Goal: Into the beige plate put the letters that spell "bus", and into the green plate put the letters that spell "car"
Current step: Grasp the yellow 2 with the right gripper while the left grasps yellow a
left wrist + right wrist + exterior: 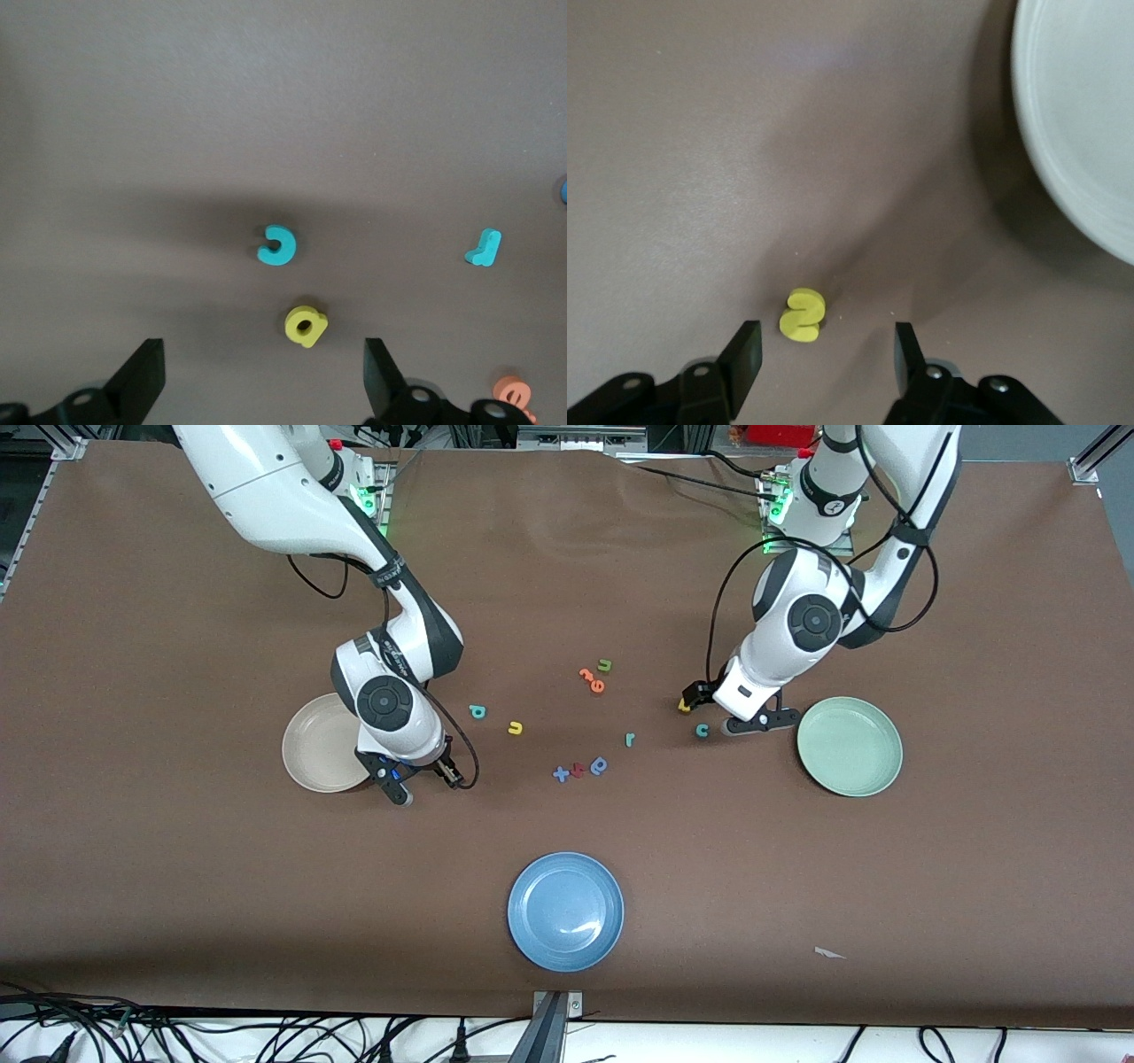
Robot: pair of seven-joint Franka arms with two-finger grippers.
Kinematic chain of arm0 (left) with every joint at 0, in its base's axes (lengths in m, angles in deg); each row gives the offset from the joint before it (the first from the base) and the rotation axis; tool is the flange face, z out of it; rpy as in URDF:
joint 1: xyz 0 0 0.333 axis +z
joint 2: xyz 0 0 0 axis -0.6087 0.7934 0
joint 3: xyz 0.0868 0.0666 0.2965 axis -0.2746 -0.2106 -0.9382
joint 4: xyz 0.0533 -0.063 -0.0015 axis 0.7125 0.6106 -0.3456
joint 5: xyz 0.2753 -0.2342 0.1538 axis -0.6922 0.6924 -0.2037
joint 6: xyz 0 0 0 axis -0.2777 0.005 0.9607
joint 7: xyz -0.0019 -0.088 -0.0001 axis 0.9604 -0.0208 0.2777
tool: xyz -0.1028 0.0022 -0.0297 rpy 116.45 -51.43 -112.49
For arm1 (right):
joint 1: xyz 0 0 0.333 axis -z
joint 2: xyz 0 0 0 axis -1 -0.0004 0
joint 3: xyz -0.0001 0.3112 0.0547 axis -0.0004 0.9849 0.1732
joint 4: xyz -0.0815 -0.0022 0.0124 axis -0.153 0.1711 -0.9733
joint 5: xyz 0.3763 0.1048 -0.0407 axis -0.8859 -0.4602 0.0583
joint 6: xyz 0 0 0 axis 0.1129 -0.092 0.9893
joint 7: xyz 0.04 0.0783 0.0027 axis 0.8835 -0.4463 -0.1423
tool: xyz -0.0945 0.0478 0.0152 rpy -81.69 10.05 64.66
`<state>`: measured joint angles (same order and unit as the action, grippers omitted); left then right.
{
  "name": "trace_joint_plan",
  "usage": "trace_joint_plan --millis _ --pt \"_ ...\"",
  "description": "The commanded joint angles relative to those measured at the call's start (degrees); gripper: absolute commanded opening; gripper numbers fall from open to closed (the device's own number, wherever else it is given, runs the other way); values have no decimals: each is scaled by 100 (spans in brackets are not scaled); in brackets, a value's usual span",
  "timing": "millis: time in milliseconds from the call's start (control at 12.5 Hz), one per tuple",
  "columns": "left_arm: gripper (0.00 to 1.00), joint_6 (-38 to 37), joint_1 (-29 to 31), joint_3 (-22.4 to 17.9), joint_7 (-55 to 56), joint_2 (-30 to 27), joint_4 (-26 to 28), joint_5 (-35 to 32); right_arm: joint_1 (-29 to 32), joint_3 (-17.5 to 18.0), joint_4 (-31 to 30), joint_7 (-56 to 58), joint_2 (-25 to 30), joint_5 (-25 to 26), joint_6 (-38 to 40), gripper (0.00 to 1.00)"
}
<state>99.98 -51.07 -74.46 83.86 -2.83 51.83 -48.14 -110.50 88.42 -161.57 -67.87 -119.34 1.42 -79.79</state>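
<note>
right gripper (824,354), jaws half-open, empty | small yellow foam s (802,314) lower centre, off-centre: shift, descend | left gripper (264,376) wide, empty, yellow foam a (306,325) between fingers

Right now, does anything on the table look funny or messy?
Nothing is spilled or broken. One odd bit: a small pale scrap lies alone on the brown table, nearer the front camera than the green plate, away from the scattered foam letters.
</note>
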Motion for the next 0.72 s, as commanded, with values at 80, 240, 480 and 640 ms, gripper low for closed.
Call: trace_joint_plan --millis 80,240,480,640 --pt "90 171 -215 -15 152 262 -25 91 -57 -10 275 -193 -217 158 -18 65" --pt "90 388 -347 -24 292 455 -43 82 -66 -27 284 -202 -279 167 -61 61" --pt "84 557 -452 -41 380 605 -43 82 -57 -36 284 -202 -367 282 -220 41" --pt "81 566 -471 -50 381 693 -69 39 -57 -36 293 -150 -358 308 -211 16"
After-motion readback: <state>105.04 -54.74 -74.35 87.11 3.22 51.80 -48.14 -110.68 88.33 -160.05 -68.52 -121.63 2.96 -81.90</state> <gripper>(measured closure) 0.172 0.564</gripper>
